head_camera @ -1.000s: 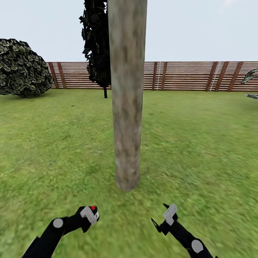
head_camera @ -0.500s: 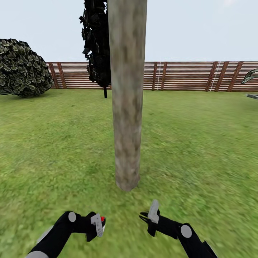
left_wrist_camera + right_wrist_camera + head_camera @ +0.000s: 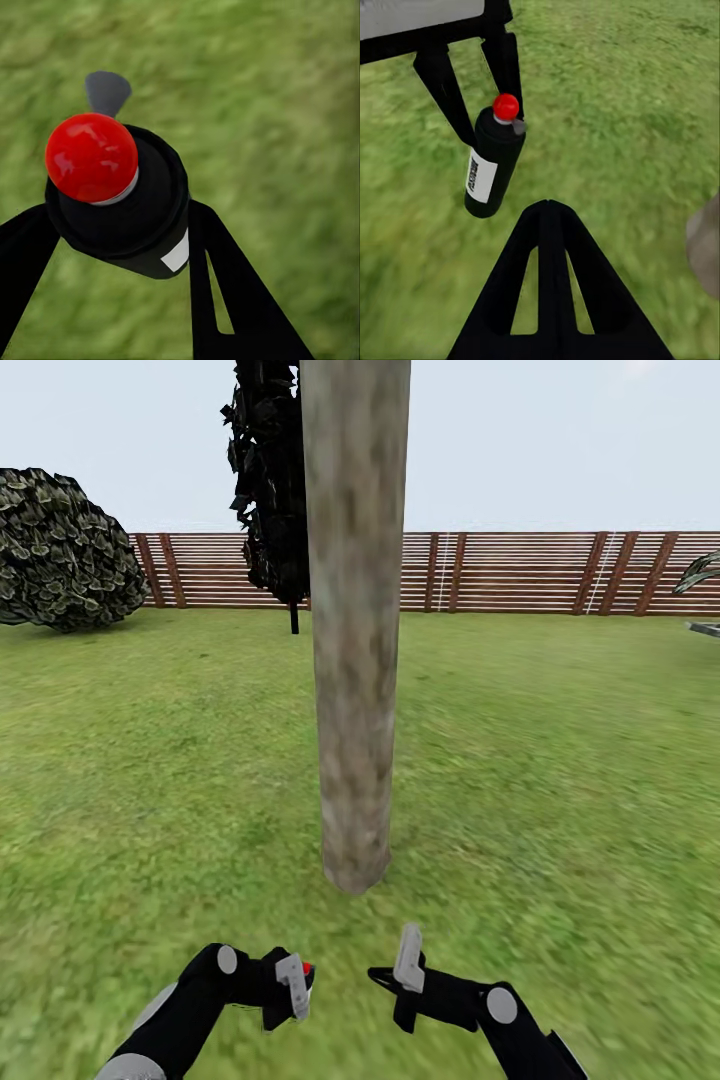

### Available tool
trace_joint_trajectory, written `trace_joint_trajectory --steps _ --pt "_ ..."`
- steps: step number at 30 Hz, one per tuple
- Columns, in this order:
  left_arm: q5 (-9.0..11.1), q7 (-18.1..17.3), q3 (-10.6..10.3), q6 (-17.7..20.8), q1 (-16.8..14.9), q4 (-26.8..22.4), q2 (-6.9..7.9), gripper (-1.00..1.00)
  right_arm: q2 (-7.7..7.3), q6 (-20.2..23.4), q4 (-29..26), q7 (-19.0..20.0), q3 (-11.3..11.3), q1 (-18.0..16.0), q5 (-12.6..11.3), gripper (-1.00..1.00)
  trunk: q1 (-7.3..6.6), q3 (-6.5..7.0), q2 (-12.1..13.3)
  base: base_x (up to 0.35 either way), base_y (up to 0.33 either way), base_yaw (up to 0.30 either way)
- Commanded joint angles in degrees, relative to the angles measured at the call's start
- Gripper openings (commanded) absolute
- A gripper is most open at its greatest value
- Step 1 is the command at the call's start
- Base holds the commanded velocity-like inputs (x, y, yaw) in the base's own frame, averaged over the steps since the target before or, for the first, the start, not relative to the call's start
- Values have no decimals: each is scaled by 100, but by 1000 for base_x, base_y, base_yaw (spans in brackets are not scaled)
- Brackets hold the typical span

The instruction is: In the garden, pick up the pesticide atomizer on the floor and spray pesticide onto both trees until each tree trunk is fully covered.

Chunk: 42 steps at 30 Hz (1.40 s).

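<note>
A thick grey-beige mottled tree trunk (image 3: pixel 355 660) rises straight ahead from the lawn, and its edge also shows in the right wrist view (image 3: pixel 705 247). The pesticide atomizer (image 3: pixel 305 970) is a black bottle with a red round cap and a white label (image 3: pixel 120 202) (image 3: pixel 493 169). My left gripper (image 3: pixel 290 990) (image 3: pixel 120 217) is shut on it, holding it off the grass short of the trunk's base. My right gripper (image 3: pixel 383 977) (image 3: pixel 547 204) is shut and empty. It points at the atomizer from close by, without touching it.
A brown slatted fence (image 3: pixel 500 570) closes off the far side of the lawn (image 3: pixel 550 760). A dark thin-trunked tree (image 3: pixel 270 480) stands behind the trunk and a round bush (image 3: pixel 60 550) at far left. A palm frond (image 3: pixel 700 570) shows at the right edge.
Both arms have swung inward toward each other. The left gripper carried the atomizer to the right and the right gripper moved left toward it. The camera and trunk have not moved.
</note>
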Motion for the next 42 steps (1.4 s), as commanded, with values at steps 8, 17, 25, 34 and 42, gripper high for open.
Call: trace_joint_trajectory --steps 8,17,25,34,42 --pt "-38 -25 0 7 -87 9 -192 -100 19 -28 -1 27 -4 -13 45 -100 -1 -5 -2 0 0 0" --pt "-36 -730 -8 -17 -91 -17 -204 -100 19 -28 3 28 -4 -13 45 -100 -1 -5 -2 0 0 0" --pt "-30 -772 -381 0 -95 -26 -283 -100 19 -28 3 28 -4 -13 45 -100 -1 -5 -2 0 0 0" --pt "-34 -732 -572 15 -97 -26 -390 -100 25 -28 -5 28 -4 -13 45 -100 -1 -5 -2 0 0 0" --pt "-11 -711 -572 7 -97 -43 -441 -100 28 -28 -6 28 -4 -13 45 -100 -1 -5 -2 0 0 0"
